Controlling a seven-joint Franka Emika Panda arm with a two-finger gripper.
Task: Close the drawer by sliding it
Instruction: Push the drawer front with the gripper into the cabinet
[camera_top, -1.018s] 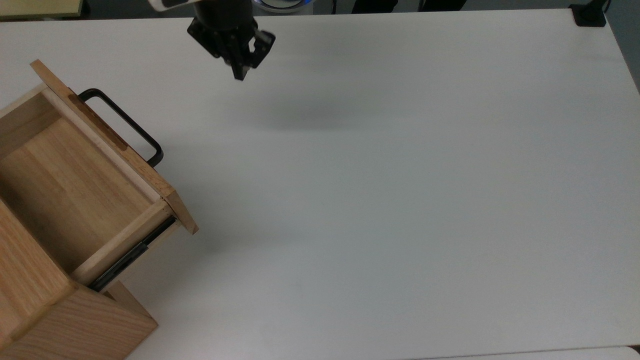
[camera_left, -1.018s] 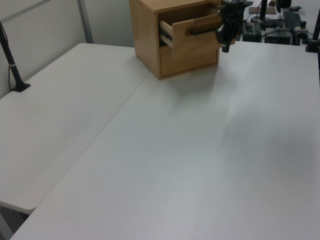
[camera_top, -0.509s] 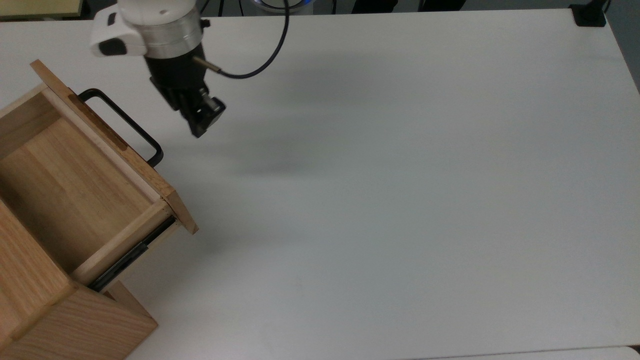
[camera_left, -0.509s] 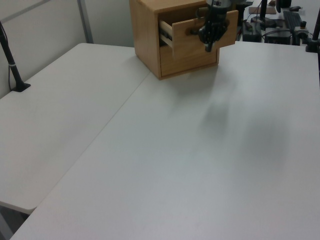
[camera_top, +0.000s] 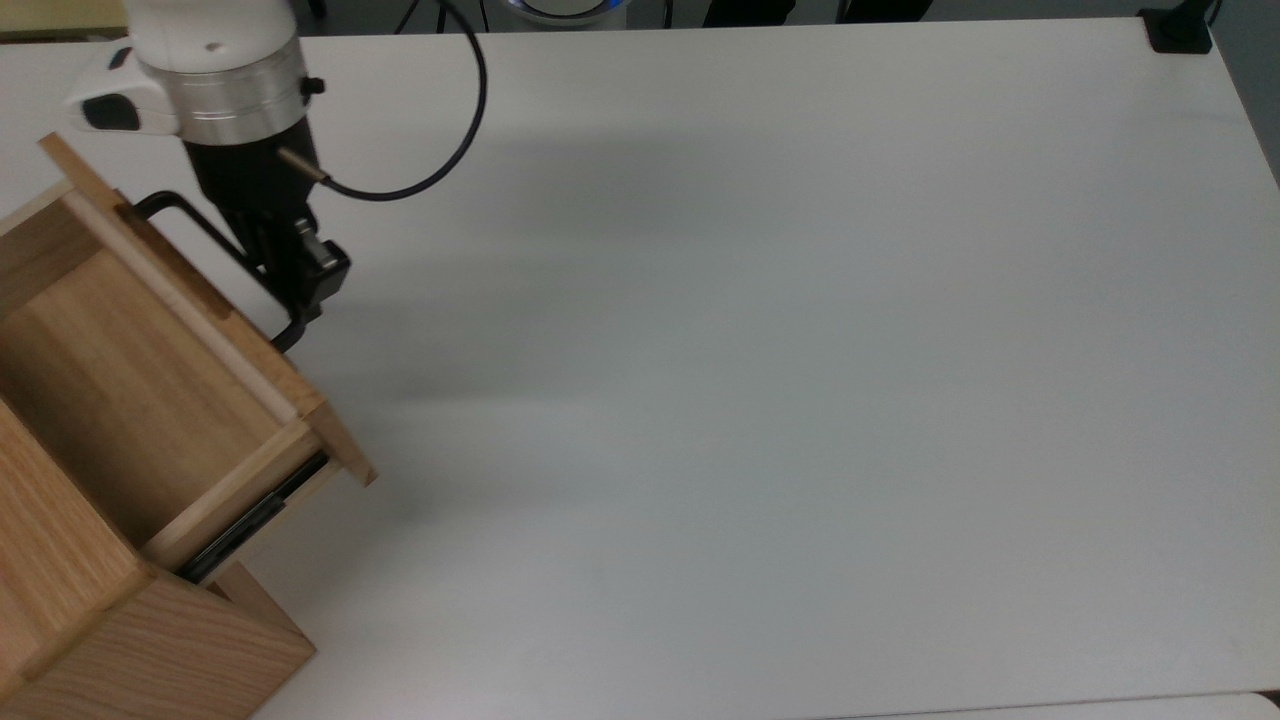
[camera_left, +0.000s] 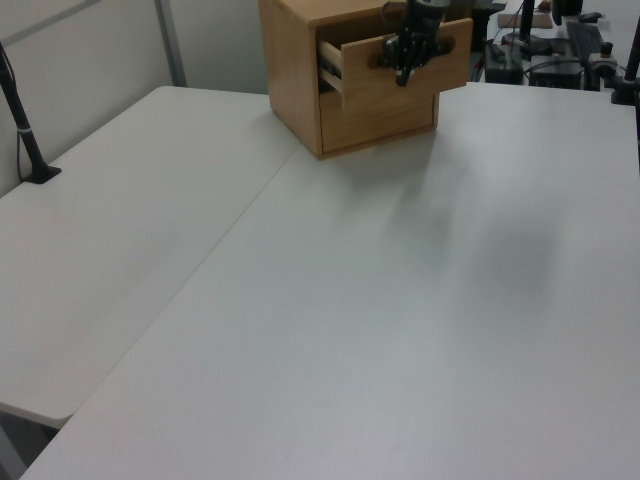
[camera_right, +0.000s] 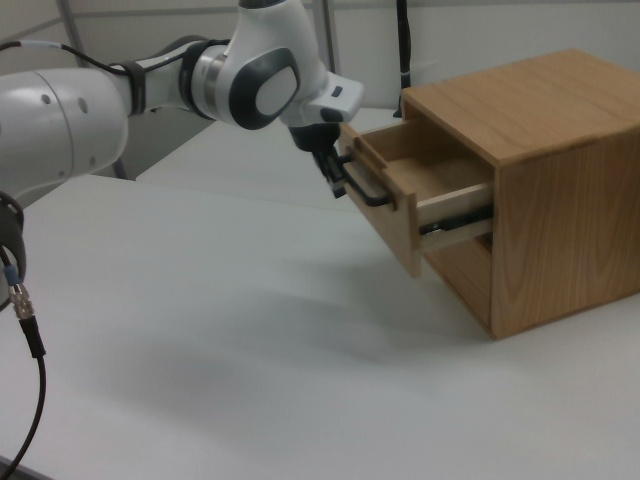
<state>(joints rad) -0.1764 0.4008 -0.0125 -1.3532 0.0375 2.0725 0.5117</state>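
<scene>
Drawer closing is at the contact stage. The fingers (camera_top: 312, 285) are set against the black handle (camera_top: 200, 225) near the end toward the top view's lower right; they are closed, and no clasp around the bar is evident. In the right view the fingers (camera_right: 335, 170) are seen at the handle (camera_right: 365, 188), just in front of the front panel (camera_right: 385, 200). In the left view the fingers (camera_left: 405, 62) are seen overlapping the front panel (camera_left: 400, 85).

The drawer (camera_top: 130, 390) is pulled well out of the cabinet (camera_top: 150, 640), which stands at the bench (camera_top: 750, 350) edge in the top view's lower left. The open interior is visible from above, and a black side rail (camera_top: 250, 525) is exposed along the near side. In the right view the drawer (camera_right: 430, 190) is seen projecting from the upper opening of the cabinet (camera_right: 550, 180).

The step in hand is judged to be the start of the push. The next move calls for a straight push on the handle or front panel, kept in line with the rails, toward the cabinet. An off-axis push is judged likely to skew the drawer or shift the cabinet on the bench.
</scene>
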